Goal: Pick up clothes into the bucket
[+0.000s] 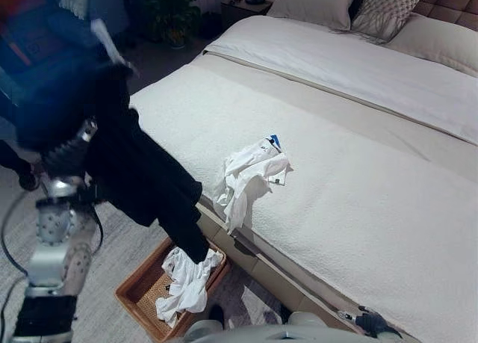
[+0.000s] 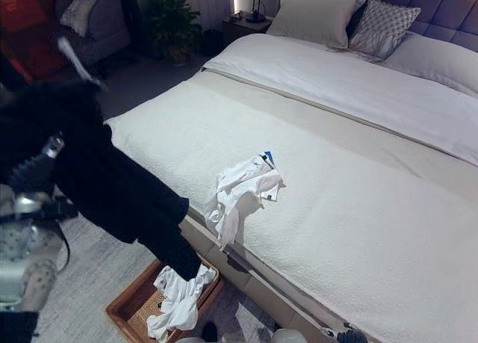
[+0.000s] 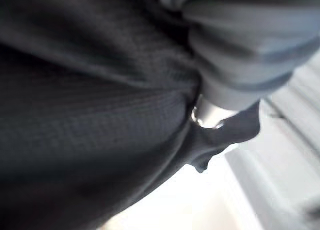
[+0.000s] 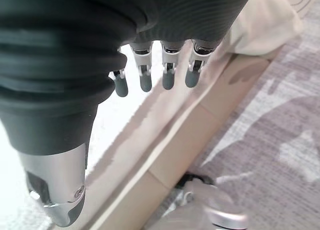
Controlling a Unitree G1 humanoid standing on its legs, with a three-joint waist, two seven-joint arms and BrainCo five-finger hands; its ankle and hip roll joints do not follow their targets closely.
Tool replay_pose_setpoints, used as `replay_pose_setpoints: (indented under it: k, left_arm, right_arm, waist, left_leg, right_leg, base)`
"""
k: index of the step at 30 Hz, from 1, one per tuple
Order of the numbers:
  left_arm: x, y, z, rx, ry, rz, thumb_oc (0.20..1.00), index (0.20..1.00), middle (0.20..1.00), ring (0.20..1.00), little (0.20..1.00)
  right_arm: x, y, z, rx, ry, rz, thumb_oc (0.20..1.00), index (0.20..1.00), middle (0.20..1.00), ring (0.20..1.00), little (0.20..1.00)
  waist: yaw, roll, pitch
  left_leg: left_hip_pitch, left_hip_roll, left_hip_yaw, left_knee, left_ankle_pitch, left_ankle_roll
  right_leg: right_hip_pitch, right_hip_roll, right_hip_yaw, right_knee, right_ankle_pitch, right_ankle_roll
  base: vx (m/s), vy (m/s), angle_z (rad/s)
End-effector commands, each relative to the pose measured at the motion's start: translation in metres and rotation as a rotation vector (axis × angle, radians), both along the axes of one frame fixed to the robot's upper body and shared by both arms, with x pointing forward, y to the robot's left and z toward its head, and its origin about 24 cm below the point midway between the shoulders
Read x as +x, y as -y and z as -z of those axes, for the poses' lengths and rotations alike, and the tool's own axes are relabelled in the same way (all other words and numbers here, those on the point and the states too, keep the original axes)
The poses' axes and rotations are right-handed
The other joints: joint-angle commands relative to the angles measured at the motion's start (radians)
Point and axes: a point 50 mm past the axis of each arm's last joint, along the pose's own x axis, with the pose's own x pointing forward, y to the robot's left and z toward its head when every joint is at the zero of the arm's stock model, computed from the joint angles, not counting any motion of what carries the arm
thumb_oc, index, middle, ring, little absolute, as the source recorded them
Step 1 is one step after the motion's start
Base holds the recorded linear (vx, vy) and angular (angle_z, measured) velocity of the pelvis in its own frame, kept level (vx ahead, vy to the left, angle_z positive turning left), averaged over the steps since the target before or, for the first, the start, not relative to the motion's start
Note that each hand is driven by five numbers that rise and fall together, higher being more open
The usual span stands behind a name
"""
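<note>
My left hand [image 1: 71,152] was raised beside the bed, buried in the black fabric garment [image 1: 142,175] it carried; I could not tell how its fingers sat, since the left wrist view gave me dark cloth close up. The garment hung long and slanting from the hand down toward the brown woven rectangular basket [image 1: 138,292], its lower end just above the basket's far rim and touching the crumpled white cloth [image 1: 187,279] already lying in it. So the basket lay below the hand and a little toward the bed. My right hand [image 4: 150,64] hung idle near the bed's base, fingers relaxed and empty. A white crumpled shirt [image 1: 250,175] remained on the cream textured bedspread [image 1: 358,201], draped over the bed edge above the basket.
</note>
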Motion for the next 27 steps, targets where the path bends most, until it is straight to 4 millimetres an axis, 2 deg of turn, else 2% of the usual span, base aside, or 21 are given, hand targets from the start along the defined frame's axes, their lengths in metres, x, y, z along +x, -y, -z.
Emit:
replay_pose_setpoints:
  k: [1, 3, 4, 5, 8, 9, 11, 16, 17, 20, 21, 22, 24, 27]
  left_arm:
    - [-0.013, -0.017, -0.010, 0.187, 0.016, -0.129, 0.200, 0.200, 0.200, 0.200, 0.200]
    - [-0.022, -0.022, 0.006, 0.241, -0.076, -0.179, 0.200, 0.200, 0.200, 0.200, 0.200]
    - [-0.022, -0.022, 0.006, 0.241, -0.076, -0.179, 0.200, 0.200, 0.200, 0.200, 0.200]
    - [-0.027, -0.030, 0.021, 0.368, -0.188, -0.239, 0.200, 0.200, 0.200, 0.200, 0.200]
    - [-0.030, -0.039, 0.032, 0.579, -0.312, -0.309, 0.200, 0.200, 0.200, 0.200, 0.200]
    - [-0.029, -0.045, 0.051, 0.598, -0.403, -0.340, 0.200, 0.200, 0.200, 0.200, 0.200]
    - [-0.027, -0.046, 0.056, 0.606, -0.424, -0.346, 0.200, 0.200, 0.200, 0.200, 0.200]
    - [-0.025, -0.056, 0.085, 0.644, -0.561, -0.415, 0.200, 0.200, 0.200, 0.200, 0.200]
    - [-0.024, -0.056, 0.083, 0.654, -0.558, -0.420, 0.200, 0.200, 0.200, 0.200, 0.200]
    - [-0.022, -0.064, 0.098, 0.661, -0.633, -0.460, 0.200, 0.200, 0.200, 0.200, 0.200]
    - [-0.021, -0.064, 0.098, 0.661, -0.631, -0.460, 0.200, 0.200, 0.200, 0.200, 0.200]
    - [-0.014, -0.064, 0.093, 0.676, -0.617, -0.469, 0.200, 0.200, 0.200, 0.200, 0.200]
    - [-0.011, -0.066, 0.097, 0.664, -0.636, -0.482, 0.200, 0.200, 0.200, 0.200, 0.200]
    - [0.004, -0.067, 0.095, 0.658, -0.636, -0.502, 0.200, 0.200, 0.200, 0.200, 0.200]
  right_arm:
    - [0.018, -0.003, -0.005, -0.002, 0.086, -0.012, 1.000, 1.000, 1.000, 1.000, 1.000]
    - [0.016, -0.002, -0.006, -0.007, 0.089, -0.009, 1.000, 1.000, 1.000, 1.000, 1.000]
    - [0.016, -0.002, -0.006, -0.007, 0.089, -0.009, 1.000, 1.000, 1.000, 1.000, 1.000]
    - [0.013, 0.000, -0.006, -0.017, 0.086, -0.005, 1.000, 1.000, 1.000, 1.000, 1.000]
    - [0.012, 0.004, -0.009, -0.038, 0.093, -0.008, 1.000, 1.000, 1.000, 1.000, 1.000]
    - [0.017, 0.009, -0.012, -0.060, 0.111, -0.010, 1.000, 1.000, 1.000, 1.000, 1.000]
    - [0.019, 0.011, -0.013, -0.072, 0.119, -0.008, 1.000, 1.000, 1.000, 1.000, 1.000]
    - [0.035, 0.016, -0.021, -0.110, 0.183, -0.016, 1.000, 1.000, 1.000, 1.000, 1.000]
    - [0.038, 0.017, -0.023, -0.119, 0.194, -0.015, 1.000, 1.000, 1.000, 1.000, 1.000]
    - [0.052, 0.017, -0.029, -0.141, 0.240, -0.034, 1.000, 1.000, 1.000, 1.000, 1.000]
    - [0.052, 0.017, -0.029, -0.141, 0.241, -0.033, 1.000, 1.000, 1.000, 1.000, 1.000]
    - [0.061, 0.016, -0.033, -0.147, 0.283, -0.042, 1.000, 1.000, 1.000, 1.000, 1.000]
    - [0.065, 0.014, -0.035, -0.148, 0.299, -0.049, 1.000, 1.000, 1.000, 1.000, 1.000]
    - [0.080, 0.012, -0.042, -0.153, 0.363, -0.061, 1.000, 1.000, 1.000, 1.000, 1.000]
  waist:
    - [-0.001, -0.034, -0.005]
    - [-0.001, -0.033, 0.004]
    - [-0.001, -0.033, 0.004]
    - [-0.001, -0.032, 0.018]
    - [-0.004, -0.030, 0.041]
    - [-0.009, -0.027, 0.060]
    - [-0.011, -0.024, 0.069]
    - [-0.024, -0.018, 0.118]
    - [-0.026, -0.018, 0.128]
    - [-0.035, -0.030, 0.171]
    - [-0.034, -0.030, 0.171]
    - [-0.040, -0.038, 0.201]
    - [-0.043, -0.043, 0.211]
    - [-0.057, -0.062, 0.261]
  left_leg:
    - [-0.085, -0.033, -0.012, 0.114, -0.063, -0.002]
    - [-0.091, -0.034, -0.010, 0.121, -0.066, 0.000]
    - [-0.091, -0.034, -0.010, 0.122, -0.066, 0.000]
    - [-0.101, -0.036, -0.009, 0.130, -0.068, 0.002]
    - [-0.119, -0.042, -0.009, 0.140, -0.070, 0.004]
    - [-0.135, -0.045, -0.005, 0.147, -0.066, 0.006]
    - [-0.149, -0.047, -0.005, 0.154, -0.065, 0.008]
    - [-0.222, -0.054, 0.003, 0.188, -0.057, 0.017]
    - [-0.234, -0.054, 0.005, 0.193, -0.056, 0.018]
    - [-0.303, -0.054, 0.011, 0.248, -0.059, 0.024]
    - [-0.307, -0.054, 0.011, 0.252, -0.060, 0.024]
    - [-0.352, -0.056, 0.014, 0.295, -0.065, 0.027]
    - [-0.376, -0.056, 0.016, 0.317, -0.068, 0.028]
    - [-0.462, -0.057, 0.018, 0.390, -0.076, 0.032]
  right_leg:
    - [-0.021, -0.011, -0.002, 0.153, -0.129, 0.013]
    - [-0.028, -0.012, -0.001, 0.162, -0.132, 0.012]
    - [-0.028, -0.012, -0.001, 0.162, -0.132, 0.012]
    - [-0.039, -0.014, 0.001, 0.175, -0.134, 0.011]
    - [-0.064, -0.016, 0.005, 0.196, -0.137, 0.012]
    - [-0.087, -0.018, 0.009, 0.213, -0.136, 0.014]
    - [-0.107, -0.019, 0.013, 0.227, -0.135, 0.013]
    - [-0.198, -0.024, 0.030, 0.276, -0.129, 0.013]
    - [-0.210, -0.024, 0.030, 0.281, -0.127, 0.013]
    - [-0.271, -0.029, 0.048, 0.320, -0.126, 0.012]
    - [-0.275, -0.030, 0.049, 0.323, -0.127, 0.012]
    - [-0.314, -0.034, 0.057, 0.354, -0.128, 0.009]
    - [-0.334, -0.034, 0.061, 0.368, -0.129, 0.007]
    - [-0.413, -0.031, 0.078, 0.413, -0.126, 0.000]
  base:
    - [-0.04, 0.007, -0.06]
    - [-0.02, 0.006, -0.03]
    - [-0.04, 0.017, -0.02]
    - [-0.05, 0.017, -0.01]
    - [-0.09, 0.022, 0.00]
    - [-0.09, 0.025, -0.02]
    - [-0.09, 0.029, -0.04]
    - [-0.11, 0.040, -0.07]
    - [-0.09, 0.033, -0.08]
    - [-0.09, 0.031, -0.07]
    - [-0.13, 0.032, -0.10]
    - [-0.10, 0.019, -0.08]
    - [-0.08, 0.013, -0.07]
    - [-0.13, 0.013, -0.04]
